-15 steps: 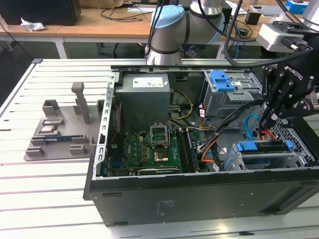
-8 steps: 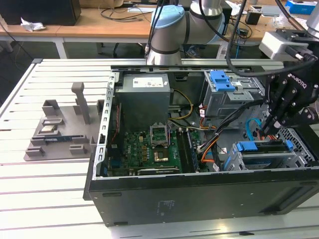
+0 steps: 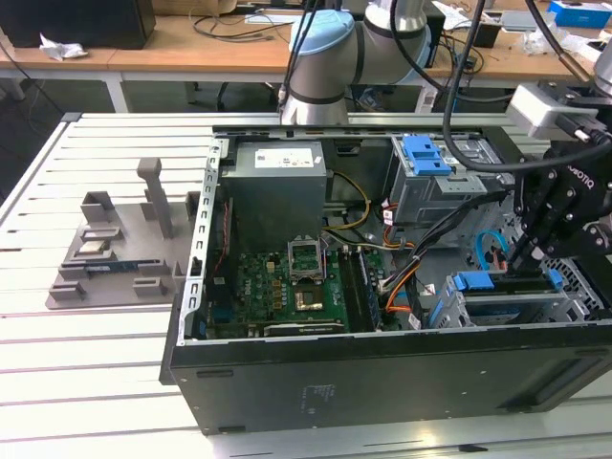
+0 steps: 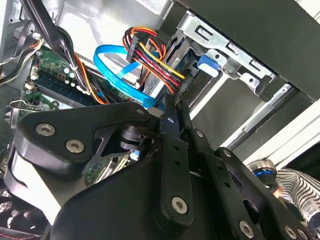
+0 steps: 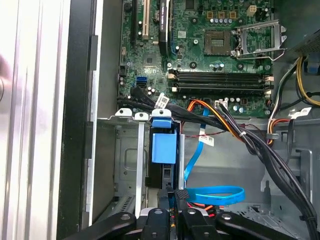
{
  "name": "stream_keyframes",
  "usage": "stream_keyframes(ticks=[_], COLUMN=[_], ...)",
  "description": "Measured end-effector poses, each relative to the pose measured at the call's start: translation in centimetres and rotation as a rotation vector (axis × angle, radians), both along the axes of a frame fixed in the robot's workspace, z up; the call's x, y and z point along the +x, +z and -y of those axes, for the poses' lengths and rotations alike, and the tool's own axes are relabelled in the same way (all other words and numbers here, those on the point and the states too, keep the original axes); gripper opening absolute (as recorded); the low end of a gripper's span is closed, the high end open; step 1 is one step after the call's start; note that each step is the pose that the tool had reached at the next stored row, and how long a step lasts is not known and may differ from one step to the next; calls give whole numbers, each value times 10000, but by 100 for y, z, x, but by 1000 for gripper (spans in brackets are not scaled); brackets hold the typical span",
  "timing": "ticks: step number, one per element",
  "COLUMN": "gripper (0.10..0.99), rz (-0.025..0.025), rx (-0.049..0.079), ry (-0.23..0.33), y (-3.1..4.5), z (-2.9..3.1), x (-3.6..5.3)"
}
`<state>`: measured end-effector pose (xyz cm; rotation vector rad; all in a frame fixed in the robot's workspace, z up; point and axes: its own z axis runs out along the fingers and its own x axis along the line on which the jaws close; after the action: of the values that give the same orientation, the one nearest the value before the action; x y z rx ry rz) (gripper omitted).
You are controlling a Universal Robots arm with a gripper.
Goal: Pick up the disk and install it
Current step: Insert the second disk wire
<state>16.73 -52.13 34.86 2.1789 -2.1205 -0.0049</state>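
- Computer case [image 3: 382, 382] lies open on the slatted white table [image 3: 86, 382]; its black near wall faces the exterior view
- Just behind that wall, toward the exterior view's right, the disk [image 3: 505, 308] sits in the low drive bay, dark edge showing, with its blue bracket [image 3: 470, 282] at the end nearer the middle of the case
- In the first wrist view the bracket [image 5: 164, 148] shows end-on between the bay's metal rails
- Gripper [image 3: 521, 260] reaches down into the case right at the disk, its tips at the disk's far edge
- In both wrist views the gripper [image 5: 174, 194] [image 4: 169, 107] hangs close over the bay; it is nearly closed, but whether it is clamped on the disk cannot be told
- Blue flat cable [image 5: 215, 192] loops just beside the gripper tips; a red-yellow-black wire bundle [image 4: 150, 55] runs near it
- Motherboard [image 3: 287, 287] fills the case floor further in, toward the exterior view's left
- Beyond it: grey power-supply box [image 3: 277, 186] with a white label, and a grey cage with a blue latch [image 3: 426, 158]
- Grey fixture [image 3: 115, 249] stands on the table outside the case, at the exterior view's left
- Arm base [image 3: 325, 57] rises behind the case; desks with clutter lie further back
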Motion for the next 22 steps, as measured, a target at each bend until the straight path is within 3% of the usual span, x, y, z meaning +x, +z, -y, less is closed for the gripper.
stream_keyframes(ticks=[15, 17, 18, 20, 22], gripper=[161, 173, 235, 235, 235], rz=[0, 0, 0, 0, 0], rx=[6, 5, 0, -3, -6], ry=[0, 1, 1, 1, 0], y=[-107, -109, -109, -87, 38], z=[9, 9, 9, 7, -25], x=[2, 2, 2, 2, 2])
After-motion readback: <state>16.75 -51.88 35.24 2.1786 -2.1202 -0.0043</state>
